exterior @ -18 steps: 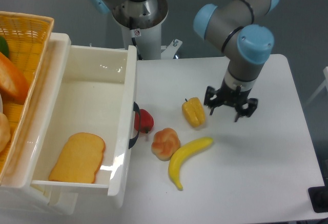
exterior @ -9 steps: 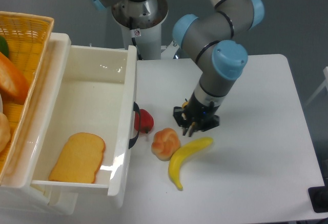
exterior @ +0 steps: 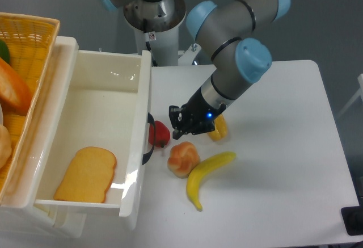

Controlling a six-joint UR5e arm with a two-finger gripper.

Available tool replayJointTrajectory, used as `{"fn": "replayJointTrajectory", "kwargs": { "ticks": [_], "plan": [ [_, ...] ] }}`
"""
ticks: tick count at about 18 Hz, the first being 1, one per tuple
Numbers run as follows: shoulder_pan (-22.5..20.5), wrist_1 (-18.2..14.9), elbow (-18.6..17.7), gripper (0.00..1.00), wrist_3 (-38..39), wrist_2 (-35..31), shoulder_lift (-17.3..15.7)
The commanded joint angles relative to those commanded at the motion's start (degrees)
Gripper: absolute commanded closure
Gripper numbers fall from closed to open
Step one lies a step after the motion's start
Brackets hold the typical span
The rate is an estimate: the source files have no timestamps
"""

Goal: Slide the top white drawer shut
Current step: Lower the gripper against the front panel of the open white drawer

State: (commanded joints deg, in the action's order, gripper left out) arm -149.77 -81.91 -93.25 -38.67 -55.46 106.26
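With the drawer [exterior: 105,129] pulled fully out, gripper [exterior: 180,124] is raised above the table near its handle [exterior: 150,140]; finger state unclear

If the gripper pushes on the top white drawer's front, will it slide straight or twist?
The top white drawer looks like rigid plastic, so it likely slides as one piece. A push near its central handle probably keeps it straight. The toast slice inside seems light and may shift slightly.
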Motion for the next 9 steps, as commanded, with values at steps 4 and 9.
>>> {"fn": "replayJointTrajectory", "kwargs": {
  "ticks": [4,9],
  "plan": [
    [0.8,0.2,0.4,1.0,0.1,1.7,0.0],
    [1.8,0.1,1.0,1.0,0.3,2.6,0.0]
  ]
}}
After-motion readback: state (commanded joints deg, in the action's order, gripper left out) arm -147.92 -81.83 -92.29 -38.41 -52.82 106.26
